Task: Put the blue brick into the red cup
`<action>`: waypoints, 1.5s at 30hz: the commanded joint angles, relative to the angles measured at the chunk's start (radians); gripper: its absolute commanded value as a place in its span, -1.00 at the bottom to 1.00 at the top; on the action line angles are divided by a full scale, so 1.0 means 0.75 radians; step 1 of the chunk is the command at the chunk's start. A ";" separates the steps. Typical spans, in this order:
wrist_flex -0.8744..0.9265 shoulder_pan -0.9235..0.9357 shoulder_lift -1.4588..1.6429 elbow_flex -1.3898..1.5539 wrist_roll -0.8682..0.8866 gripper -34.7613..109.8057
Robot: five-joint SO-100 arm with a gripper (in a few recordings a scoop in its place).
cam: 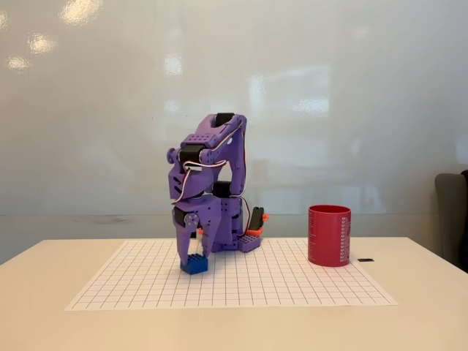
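The blue brick (pixel 194 265) lies on the white grid mat (pixel 292 281), left of centre in the fixed view. My purple gripper (pixel 194 257) points straight down over it, its fingers reaching to either side of the brick's top; the brick rests on the mat. Whether the fingers press on the brick is not clear from here. The red cup (pixel 329 235) stands upright on the mat's right part, with white print down its right side, well away from the gripper.
The purple arm's base (pixel 234 234) sits at the back of the mat behind the brick. A small black item (pixel 365 259) lies right of the cup. A dark chair (pixel 453 219) shows at the right edge. A glossy white wall is behind the table.
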 commanded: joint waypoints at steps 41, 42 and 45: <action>0.538 -1.119 0.693 -1.135 -0.427 -0.53; 0.538 -1.235 0.710 -1.102 -0.415 -0.53; 0.532 -1.579 0.751 -1.012 -0.354 -0.53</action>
